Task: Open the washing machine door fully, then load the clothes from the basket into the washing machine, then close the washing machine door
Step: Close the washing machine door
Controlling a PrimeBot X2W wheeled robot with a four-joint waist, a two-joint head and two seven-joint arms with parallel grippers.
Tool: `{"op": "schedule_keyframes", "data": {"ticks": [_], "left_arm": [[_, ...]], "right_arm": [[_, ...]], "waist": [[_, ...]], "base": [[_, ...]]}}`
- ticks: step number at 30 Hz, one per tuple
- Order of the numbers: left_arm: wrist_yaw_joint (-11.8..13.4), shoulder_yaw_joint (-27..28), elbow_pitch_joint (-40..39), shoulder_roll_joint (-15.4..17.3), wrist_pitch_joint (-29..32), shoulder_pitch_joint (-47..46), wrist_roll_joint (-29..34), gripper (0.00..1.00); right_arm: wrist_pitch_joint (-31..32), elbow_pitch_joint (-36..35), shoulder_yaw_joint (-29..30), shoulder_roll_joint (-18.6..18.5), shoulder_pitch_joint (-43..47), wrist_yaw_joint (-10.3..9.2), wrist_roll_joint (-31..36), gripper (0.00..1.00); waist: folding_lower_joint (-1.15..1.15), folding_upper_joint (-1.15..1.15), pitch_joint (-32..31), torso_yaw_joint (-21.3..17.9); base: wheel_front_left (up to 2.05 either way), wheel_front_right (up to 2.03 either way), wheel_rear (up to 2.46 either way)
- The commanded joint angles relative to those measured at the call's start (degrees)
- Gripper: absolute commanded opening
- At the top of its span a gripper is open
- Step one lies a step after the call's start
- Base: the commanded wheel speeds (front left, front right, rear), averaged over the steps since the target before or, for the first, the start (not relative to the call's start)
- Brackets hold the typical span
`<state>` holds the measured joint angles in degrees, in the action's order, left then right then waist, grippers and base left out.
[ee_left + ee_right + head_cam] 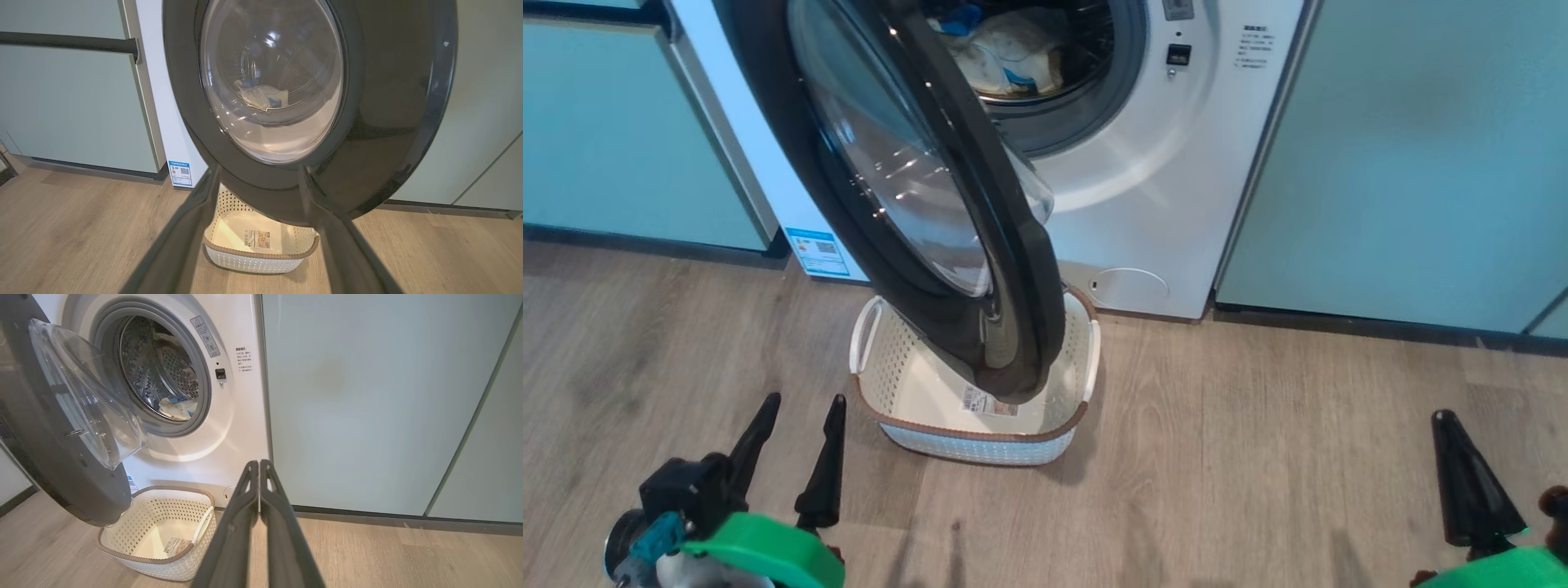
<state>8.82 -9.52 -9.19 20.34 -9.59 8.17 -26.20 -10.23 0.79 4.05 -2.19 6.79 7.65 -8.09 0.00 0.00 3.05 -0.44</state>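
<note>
1. The washing machine door [1013, 245] stands swung out from the washing machine [1168, 163], nearly edge-on in the head view. That view's top edge cuts off the door's upper part. Its clear bowl window [890, 163] bulges toward the drum opening.
2. The clothes [1013, 53] lie low inside the steel drum [159, 367]: pale yellow fabric with a blue piece beside it. The door covers their left part in the head view. In the left wrist view they show through the glass, small and distorted, so single garments are hard to tell apart.
3. The basket [972, 447] stands on the floor [1258, 449] at the foot of the machine, under the door's lower edge. The door hides the middle and far part of it in the head view. Its bare bottom with a label [988, 402] shows.
4. The QR sticker [817, 251] is at the machine's lower left corner and the round cap [1129, 287] low on its front. Pale green cabinets [1405, 163] flank it.
5. The left gripper [804, 400] hangs above the floor left of the basket, fingers spread apart, nothing between them.
6. The right gripper [1444, 418] is at the lower right, well apart from the basket and partly cut off by the frame. Its fingers are pressed together on nothing.
</note>
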Motion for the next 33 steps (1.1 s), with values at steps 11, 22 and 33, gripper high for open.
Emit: {"op": "schedule_keyframes", "data": {"ticks": [11,22,33], "left_arm": [[-0.9,0.2,-1.1,0.6,-0.4,-2.7,0.3,1.0],[-1.8,-1.7,0.8,0.0,-0.5,-4.1,0.2,1.0],[-2.0,-2.5,1.4,-0.2,-1.2,-5.3,0.3,1.0]], "right_arm": [[0.2,1.5,-4.7,-0.7,-4.4,-0.16,-0.4,0.0],[-1.8,8.5,-8.4,-0.7,-16.8,-0.16,-0.8,0.0],[-3.5,0.4,-13.6,-0.7,-34.7,-0.16,-1.1,0.0]], "waist": [[0.0,0.0,-1.7,8.5],[0.0,0.0,-2.6,16.8],[0.0,0.0,-2.4,18.9]], "base": [[0.0,0.0,0.0],[0.0,0.0,0.0],[0.0,0.0,0.0]]}}
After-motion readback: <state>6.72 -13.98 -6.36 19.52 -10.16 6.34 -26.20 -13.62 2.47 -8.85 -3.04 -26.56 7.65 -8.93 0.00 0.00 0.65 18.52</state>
